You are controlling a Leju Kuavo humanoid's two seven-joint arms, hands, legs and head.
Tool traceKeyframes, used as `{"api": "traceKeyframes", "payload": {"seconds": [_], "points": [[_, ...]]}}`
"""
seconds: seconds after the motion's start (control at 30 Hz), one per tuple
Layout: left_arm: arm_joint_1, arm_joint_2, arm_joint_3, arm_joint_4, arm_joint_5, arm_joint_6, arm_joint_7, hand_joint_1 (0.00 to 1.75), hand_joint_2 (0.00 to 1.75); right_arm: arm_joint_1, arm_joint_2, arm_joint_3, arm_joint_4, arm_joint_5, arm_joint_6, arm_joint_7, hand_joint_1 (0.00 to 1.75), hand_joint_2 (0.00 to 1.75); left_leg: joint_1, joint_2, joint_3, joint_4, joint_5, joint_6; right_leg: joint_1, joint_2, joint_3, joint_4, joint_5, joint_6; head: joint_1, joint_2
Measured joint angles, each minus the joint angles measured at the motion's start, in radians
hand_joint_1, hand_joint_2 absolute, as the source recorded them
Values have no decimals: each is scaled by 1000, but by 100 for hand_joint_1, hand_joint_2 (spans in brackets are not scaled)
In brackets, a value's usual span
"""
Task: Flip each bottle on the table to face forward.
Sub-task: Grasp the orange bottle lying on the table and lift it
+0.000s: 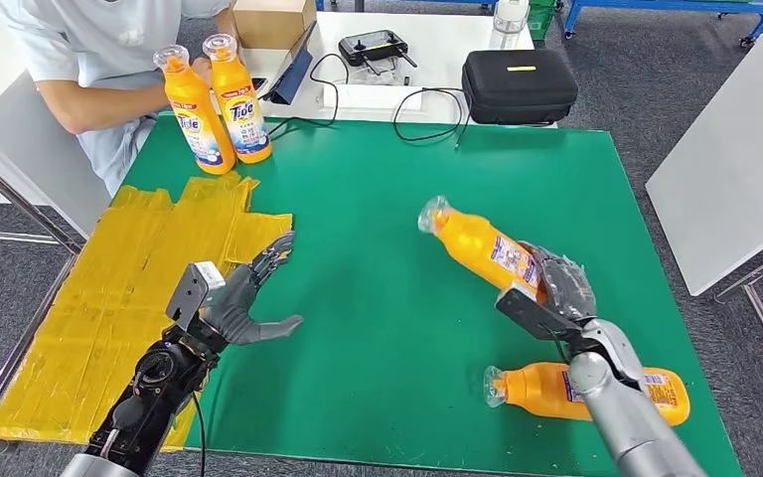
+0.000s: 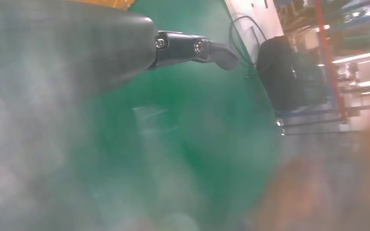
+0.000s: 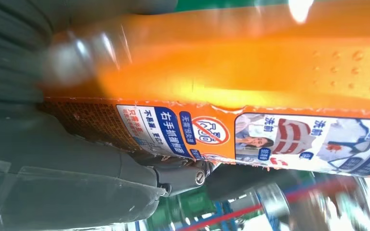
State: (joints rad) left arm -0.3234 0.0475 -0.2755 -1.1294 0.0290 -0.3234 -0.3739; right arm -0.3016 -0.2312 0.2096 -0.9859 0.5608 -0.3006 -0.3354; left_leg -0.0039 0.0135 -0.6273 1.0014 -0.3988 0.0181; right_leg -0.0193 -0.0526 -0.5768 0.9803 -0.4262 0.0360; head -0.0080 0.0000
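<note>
right hand (image 1: 559, 283): wrapped around base of tilted bottle (image 1: 482, 246), lifted above green desk (image 1: 387, 248) | second bottle (image 1: 586, 390): laid flat just beside right arm | left hand (image 1: 243, 298): spread, empty, above desk

On the mat (image 1: 387, 229) covering the table, two bottles (image 1: 215, 104) stand side by side at the upper left of the frame, just before a person (image 1: 89, 60). Right of centre a tilted bottle (image 1: 482, 246) sits in the right hand (image 1: 561, 288), with another bottle (image 1: 586, 391) lying on the mat below it at lower right. The left hand (image 1: 243, 298) hangs at lower left beside a taped patch (image 1: 129, 288); behind the mat, at the top, a case (image 1: 519, 84) lies right of a controller (image 1: 378, 47).
</note>
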Motion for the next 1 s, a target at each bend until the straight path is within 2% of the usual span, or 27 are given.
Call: {"api": "traceKeyframes", "payload": {"seconds": [0.13,0.23,0.47,0.63,0.8,1.0], "points": [[-19,-8,-41,-7,-32,2,43,0,175,54,136,-81,-148,-119,-22,-16,175,175,2,0,-1,0,0,-1,2,-1,-1,0,0,-1,0,0],[-42,-21,-71,-7,-40,7,66,0,175,70,198,-93,-202,-131,-32,-20,175,175,2,1,-1,0,0,-1,1,0,-1,0,0,-1,0,0],[-65,-30,-103,-10,-38,15,77,0,175,87,253,-96,-250,-150,-38,-25,175,175,1,0,-1,0,0,0,0,-1,-1,0,0,0,1,0],[-94,-40,-127,-10,-2,2,105,0,175,92,293,-92,-264,-182,-37,-61,175,175,0,0,-1,0,1,0,0,0,-1,0,0,0,0,0],[-157,-69,-160,-11,91,12,158,0,175,91,346,-36,-266,-239,-38,-76,175,175,0,0,-1,0,1,-1,0,0,-1,0,0,0,0,0],[-199,-78,-200,-12,161,29,172,0,175,79,378,69,-241,-246,-26,-80,175,175,0,0,-1,0,1,-1,0,0,-1,0,0,0,1,0]]}}
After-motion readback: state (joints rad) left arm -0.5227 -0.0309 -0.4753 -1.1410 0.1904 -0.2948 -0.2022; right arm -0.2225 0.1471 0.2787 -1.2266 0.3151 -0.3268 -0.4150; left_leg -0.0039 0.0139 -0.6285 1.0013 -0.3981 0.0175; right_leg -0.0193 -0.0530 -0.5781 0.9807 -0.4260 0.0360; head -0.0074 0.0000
